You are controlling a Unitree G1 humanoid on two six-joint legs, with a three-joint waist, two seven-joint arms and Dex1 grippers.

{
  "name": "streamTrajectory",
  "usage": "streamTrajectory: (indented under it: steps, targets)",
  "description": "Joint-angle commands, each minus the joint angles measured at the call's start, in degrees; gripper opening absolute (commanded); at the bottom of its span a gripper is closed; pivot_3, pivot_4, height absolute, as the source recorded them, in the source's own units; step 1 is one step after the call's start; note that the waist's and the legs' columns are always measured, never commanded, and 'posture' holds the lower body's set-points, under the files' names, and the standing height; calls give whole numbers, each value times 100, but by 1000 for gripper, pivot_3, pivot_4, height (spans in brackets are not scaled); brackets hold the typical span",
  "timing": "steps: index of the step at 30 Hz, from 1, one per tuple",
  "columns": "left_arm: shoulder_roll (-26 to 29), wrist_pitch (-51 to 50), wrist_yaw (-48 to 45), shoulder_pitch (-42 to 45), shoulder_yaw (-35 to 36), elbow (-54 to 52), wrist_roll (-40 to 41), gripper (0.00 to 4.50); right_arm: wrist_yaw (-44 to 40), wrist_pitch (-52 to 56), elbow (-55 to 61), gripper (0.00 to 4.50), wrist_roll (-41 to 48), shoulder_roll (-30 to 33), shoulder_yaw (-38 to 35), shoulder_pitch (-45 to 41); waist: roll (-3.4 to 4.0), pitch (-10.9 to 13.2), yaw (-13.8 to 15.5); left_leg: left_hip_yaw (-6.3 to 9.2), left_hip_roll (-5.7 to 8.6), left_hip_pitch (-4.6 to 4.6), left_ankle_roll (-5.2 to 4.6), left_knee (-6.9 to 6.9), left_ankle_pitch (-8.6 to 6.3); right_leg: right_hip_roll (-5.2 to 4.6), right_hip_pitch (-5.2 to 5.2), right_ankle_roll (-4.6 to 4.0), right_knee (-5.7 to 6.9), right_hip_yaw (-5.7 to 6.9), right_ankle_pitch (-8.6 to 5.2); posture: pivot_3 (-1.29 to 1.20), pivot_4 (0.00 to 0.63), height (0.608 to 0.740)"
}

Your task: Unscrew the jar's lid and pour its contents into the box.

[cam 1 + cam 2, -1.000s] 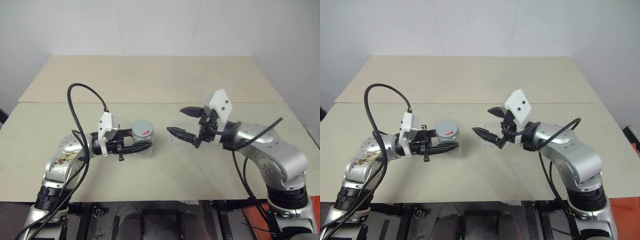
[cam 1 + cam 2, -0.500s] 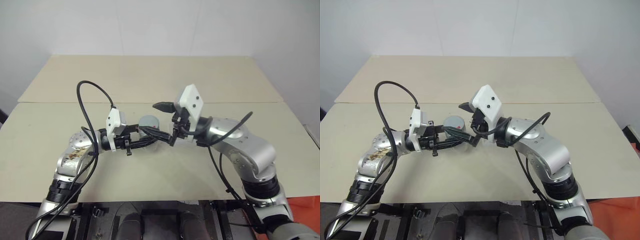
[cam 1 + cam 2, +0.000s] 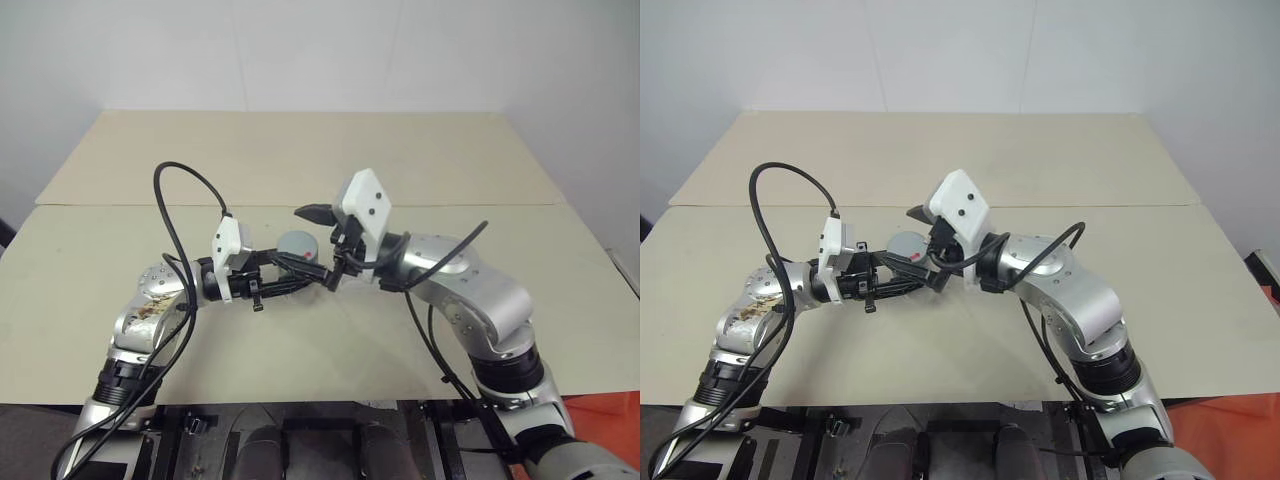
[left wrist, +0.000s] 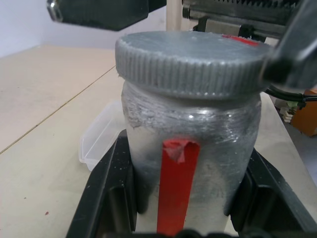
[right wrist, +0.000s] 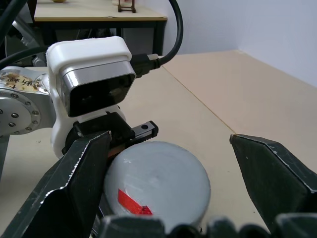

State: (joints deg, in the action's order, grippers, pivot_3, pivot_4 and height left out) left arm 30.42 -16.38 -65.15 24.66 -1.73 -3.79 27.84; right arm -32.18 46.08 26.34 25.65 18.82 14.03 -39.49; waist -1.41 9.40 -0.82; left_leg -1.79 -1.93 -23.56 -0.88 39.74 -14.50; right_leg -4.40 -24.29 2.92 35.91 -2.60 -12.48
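The left end effector (image 3: 290, 280) is closed on the jar (image 4: 190, 148), gripping the body from both sides below the cap. The jar is held upright above the desk (image 3: 300, 160), near the centre of the working area. A strip of red tape runs down the jar wall between the two fingers.

The right end effector (image 5: 173, 163) is spread wide and holds nothing. Its two fingers (image 5: 74, 183) straddle the lid (image 5: 158, 186) — one on each side, with a clear gap to the cap's ribbed edge on one side only. No contact with the lid is visible.

The lid sits fully seated on the jar, flat and level, with a small red mark on its top face. The contents cannot be made out through the cloudy jar wall.

The box (image 4: 101, 136) lies on the desk just behind and beside the jar, as seen past the jar in the left wrist view. Whether anything is in it cannot be determined.

Task progress, as judged from this state:
- Done: jar grasped and lifted; right end effector aligned over the lid.
- Remaining: close on the lid, unscrew it, remove it, tilt the jar over the box — the whole unscrewing and pouring sequence.
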Motion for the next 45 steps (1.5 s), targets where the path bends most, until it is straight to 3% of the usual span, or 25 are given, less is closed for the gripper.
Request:
streamTrajectory:
  steps: [1,9,28,40,45]
  targets:
    - [37,118,-36,131,58,-134,22,1912,60,-105,-13,4444,-72,-84,-37,-140,0,0,0,0,0,0,0,0,0,0,0,0,0,0,0,0,150,740]
    - [130,126,-97,136,104,-112,36,1912,128,31,-37,4444,-92,-39,-214,-61,0,0,-1,0,0,0,0,0,0,0,0,0,0,0,0,0,150,740]
    - [308,115,-207,-28,149,-150,90,1912,368,347,332,4444,417,790,-1219,557,0,0,14,0,1,0,0,1,0,-1,2,0,-2,0,0,0,150,740]
    - [225,166,-61,-16,168,-91,7,1912,179,388,717,4444,822,930,-1387,730,0,0,-1,0,0,-2,0,-1,0,0,0,0,-3,0,0,0,150,740]
    - [34,241,26,139,80,54,-83,1912,-47,314,904,4444,1034,864,-1132,590,0,0,6,1,1,-2,0,0,0,-1,1,0,-3,0,0,0,150,740]
